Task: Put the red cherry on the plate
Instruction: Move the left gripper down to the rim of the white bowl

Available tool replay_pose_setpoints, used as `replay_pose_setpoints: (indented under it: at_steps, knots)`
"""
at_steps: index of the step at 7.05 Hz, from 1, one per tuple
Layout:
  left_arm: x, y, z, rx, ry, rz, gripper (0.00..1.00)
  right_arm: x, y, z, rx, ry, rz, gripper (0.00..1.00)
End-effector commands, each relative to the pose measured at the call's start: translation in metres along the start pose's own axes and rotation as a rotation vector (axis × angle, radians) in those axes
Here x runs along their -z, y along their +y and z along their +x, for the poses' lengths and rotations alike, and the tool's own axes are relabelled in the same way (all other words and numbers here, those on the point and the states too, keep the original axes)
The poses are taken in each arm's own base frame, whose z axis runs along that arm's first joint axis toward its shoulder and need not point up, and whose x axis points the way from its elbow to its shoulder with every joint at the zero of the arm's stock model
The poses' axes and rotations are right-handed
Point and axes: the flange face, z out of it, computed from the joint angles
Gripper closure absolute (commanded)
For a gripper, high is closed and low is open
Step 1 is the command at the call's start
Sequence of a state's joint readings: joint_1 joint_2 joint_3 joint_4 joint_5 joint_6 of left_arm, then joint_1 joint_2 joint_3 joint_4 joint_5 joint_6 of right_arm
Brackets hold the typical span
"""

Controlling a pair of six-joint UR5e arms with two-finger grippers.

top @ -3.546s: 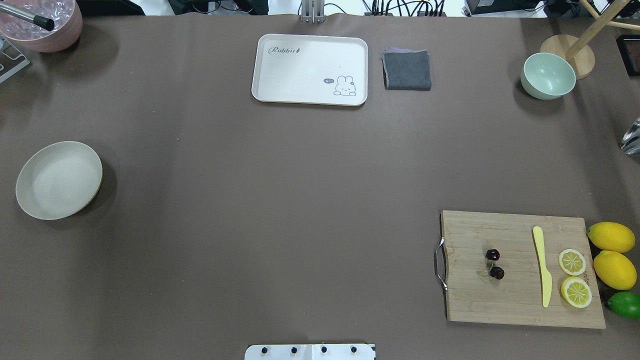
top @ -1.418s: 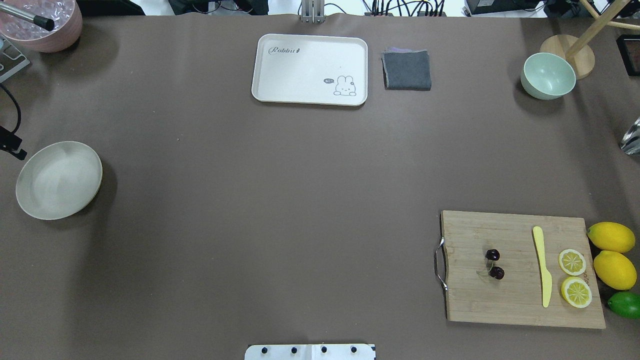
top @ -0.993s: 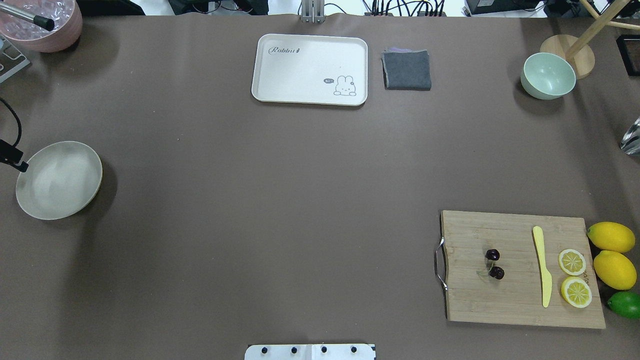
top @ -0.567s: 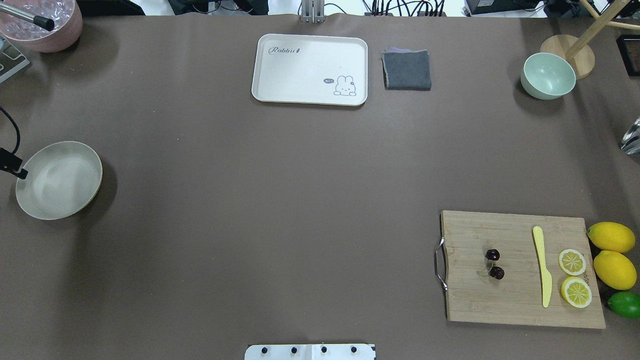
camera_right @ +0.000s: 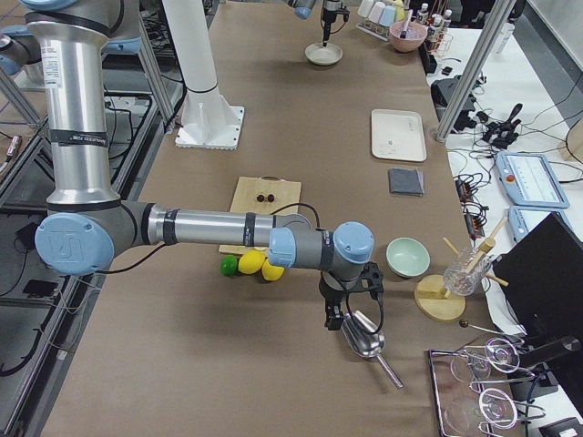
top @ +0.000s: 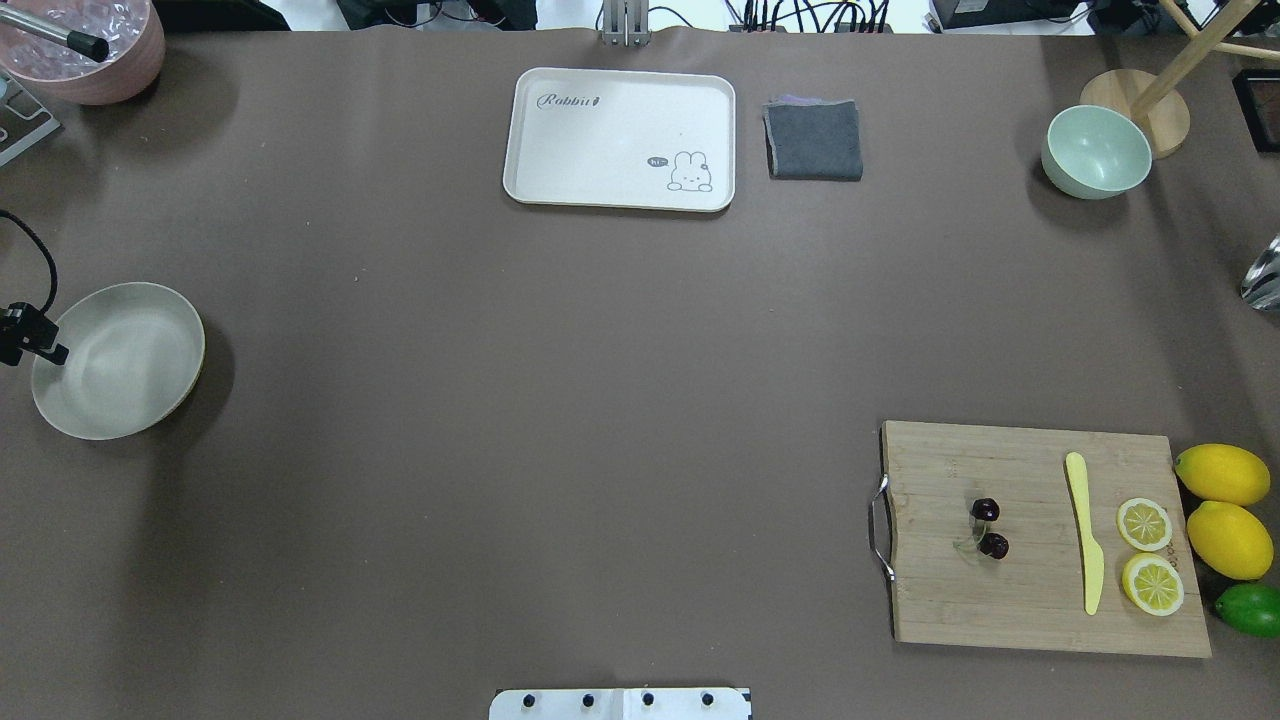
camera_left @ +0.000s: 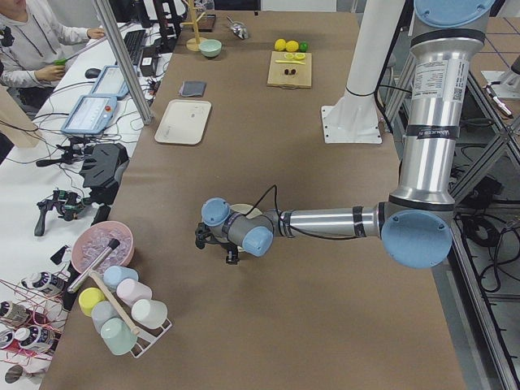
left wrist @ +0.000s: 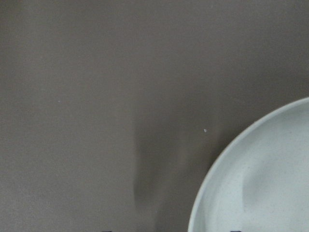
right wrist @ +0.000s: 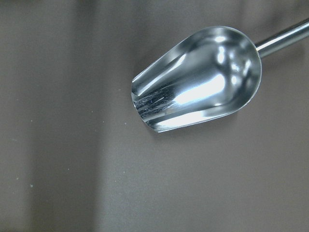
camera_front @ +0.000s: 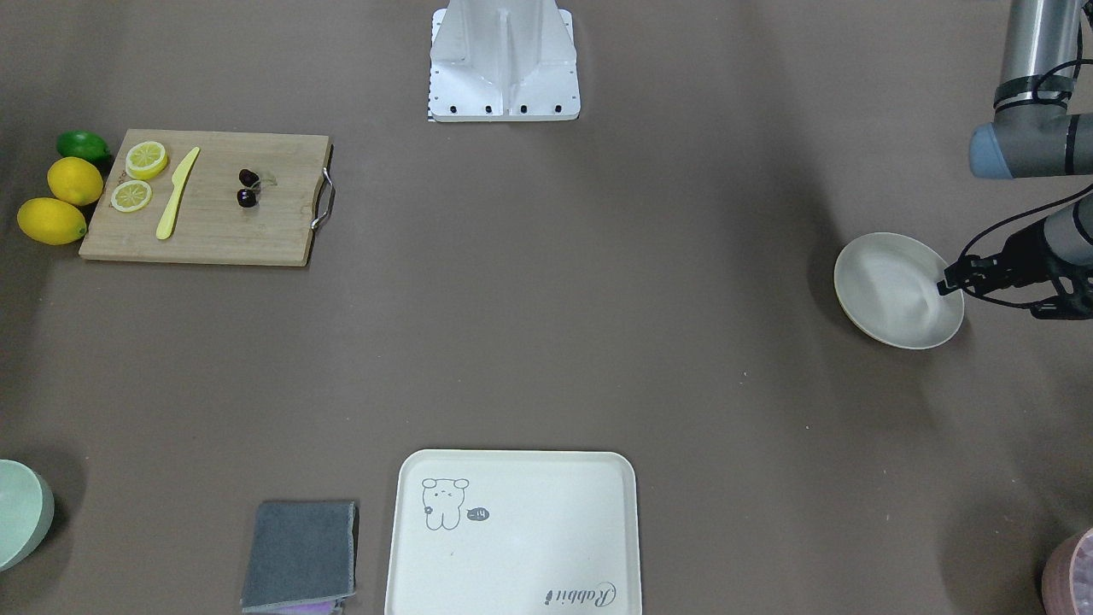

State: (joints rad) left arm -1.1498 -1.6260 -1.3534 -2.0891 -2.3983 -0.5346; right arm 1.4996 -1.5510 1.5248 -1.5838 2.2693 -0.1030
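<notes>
The red cherry [top: 988, 527], two tiny dark fruits joined by green stems, lies on the wooden cutting board [top: 1030, 600] at the near right; it also shows in the front view [camera_front: 248, 188]. The off-white plate [top: 118, 360] sits far off at the table's left side, with nothing on it. My left gripper [top: 50, 350] hovers at the plate's outer left rim [camera_front: 897, 290], apparently open and holding nothing. The left wrist view shows the plate's rim [left wrist: 260, 183] and bare table. My right gripper [camera_right: 339, 314] hangs over a metal scoop [right wrist: 198, 79]; it holds nothing, but I cannot tell whether it is open.
On the board lie a yellow knife [top: 1085, 530] and two lemon slices [top: 1145, 523]. Lemons [top: 1222, 475] and a lime [top: 1250, 608] sit beside it. At the back are a cream tray [top: 620, 140], grey cloth [top: 814, 140], green bowl [top: 1095, 150] and pink bowl [top: 85, 45].
My left gripper came into the overhead view at the left edge and slid nearer along the plate's left rim. Cherry, plate and board have not moved.
</notes>
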Motion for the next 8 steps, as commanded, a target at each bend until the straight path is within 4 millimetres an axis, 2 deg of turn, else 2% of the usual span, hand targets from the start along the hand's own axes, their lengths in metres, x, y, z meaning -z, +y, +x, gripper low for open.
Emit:
replay_pose_setpoints:
  at_steps: [1,2,5,6,8]
  knots:
    - [-0.002,0.000,0.002,-0.007,0.002,0.001,0.93,-0.001,0.000,-0.001,0.001,-0.001,-0.002,0.00]
    - [-0.002,0.001,0.004,-0.005,0.004,-0.002,1.00,-0.001,0.000,-0.002,0.002,-0.001,-0.003,0.00]
    - [0.002,-0.001,0.023,0.034,0.102,-0.062,1.00,-0.001,-0.003,-0.004,0.008,0.000,-0.004,0.00]
    - [0.013,-0.010,0.037,0.062,0.173,-0.104,1.00,-0.001,-0.003,-0.004,0.009,0.001,-0.003,0.00]
    - [0.068,-0.041,0.055,0.139,0.237,-0.099,1.00,0.001,-0.007,-0.006,0.008,0.001,-0.001,0.00]
